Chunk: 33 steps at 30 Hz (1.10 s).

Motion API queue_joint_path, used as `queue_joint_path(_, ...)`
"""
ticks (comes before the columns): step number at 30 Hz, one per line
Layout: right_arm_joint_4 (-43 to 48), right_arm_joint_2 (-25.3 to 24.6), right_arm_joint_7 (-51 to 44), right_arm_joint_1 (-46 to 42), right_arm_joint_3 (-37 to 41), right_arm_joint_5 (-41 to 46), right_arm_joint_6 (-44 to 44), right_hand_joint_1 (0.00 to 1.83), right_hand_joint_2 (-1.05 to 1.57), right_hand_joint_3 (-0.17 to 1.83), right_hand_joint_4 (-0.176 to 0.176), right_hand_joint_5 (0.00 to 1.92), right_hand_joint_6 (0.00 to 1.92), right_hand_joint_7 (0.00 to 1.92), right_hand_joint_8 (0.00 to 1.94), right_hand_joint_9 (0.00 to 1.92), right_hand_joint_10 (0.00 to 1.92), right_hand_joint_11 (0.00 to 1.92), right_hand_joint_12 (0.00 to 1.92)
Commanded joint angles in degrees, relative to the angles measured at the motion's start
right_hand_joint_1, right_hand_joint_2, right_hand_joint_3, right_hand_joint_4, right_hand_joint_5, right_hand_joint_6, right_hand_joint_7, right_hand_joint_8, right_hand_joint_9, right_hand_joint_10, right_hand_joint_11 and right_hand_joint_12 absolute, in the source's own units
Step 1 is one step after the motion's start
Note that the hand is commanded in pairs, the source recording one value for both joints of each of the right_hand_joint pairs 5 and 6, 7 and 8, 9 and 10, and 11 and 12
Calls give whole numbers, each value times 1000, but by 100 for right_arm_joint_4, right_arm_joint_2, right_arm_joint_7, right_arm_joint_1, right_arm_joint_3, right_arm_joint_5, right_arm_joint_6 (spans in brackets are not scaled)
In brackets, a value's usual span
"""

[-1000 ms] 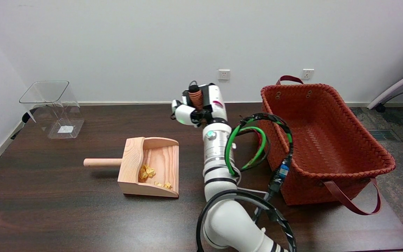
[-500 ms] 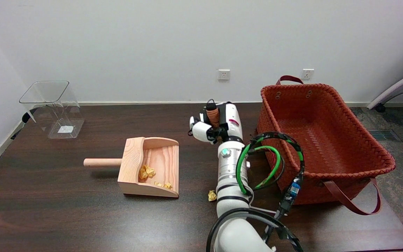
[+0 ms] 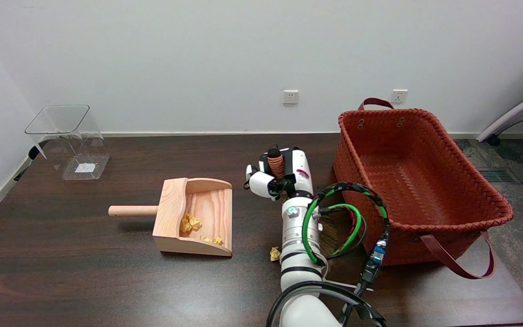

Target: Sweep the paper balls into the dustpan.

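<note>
A wooden dustpan (image 3: pixel 207 200) lies on the dark table with its mouth to the right and its round handle (image 3: pixel 132 210) pointing left. Several yellow paper balls (image 3: pixel 190 223) lie inside it near the back wall. One more paper ball (image 3: pixel 274 253) lies on the table right of the pan, beside my forearm. My right hand (image 3: pixel 279 178) hovers right of the pan and grips a small brush by its brown ribbed handle (image 3: pixel 276 165). Straw bristles (image 3: pixel 330 232) show behind the arm's cables; most of the brush head is hidden.
A large red woven basket (image 3: pixel 425 136) with straps fills the table's right side, close to my arm. A clear plastic bin (image 3: pixel 68 141) stands at the back left. Green and black cables (image 3: pixel 347 218) loop off my forearm.
My right arm has pulled back toward the near side and to the right with the brush, then sunk slightly. The loose paper ball beside the forearm has come into view.
</note>
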Motion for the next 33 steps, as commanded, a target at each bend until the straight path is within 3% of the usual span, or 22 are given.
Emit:
queue_joint_path(1, 592, -268, 487, 399, -154, 428, -297, 1359, 978, 668, 0, 1920, 1920, 1920, 1920, 1920, 1920, 1920, 1920)
queue_joint_path(33, 1834, -640, 1288, 1699, -373, 544, -760, 1351, 979, 677, 0, 1920, 1920, 1920, 1920, 1920, 1920, 1920, 1920)
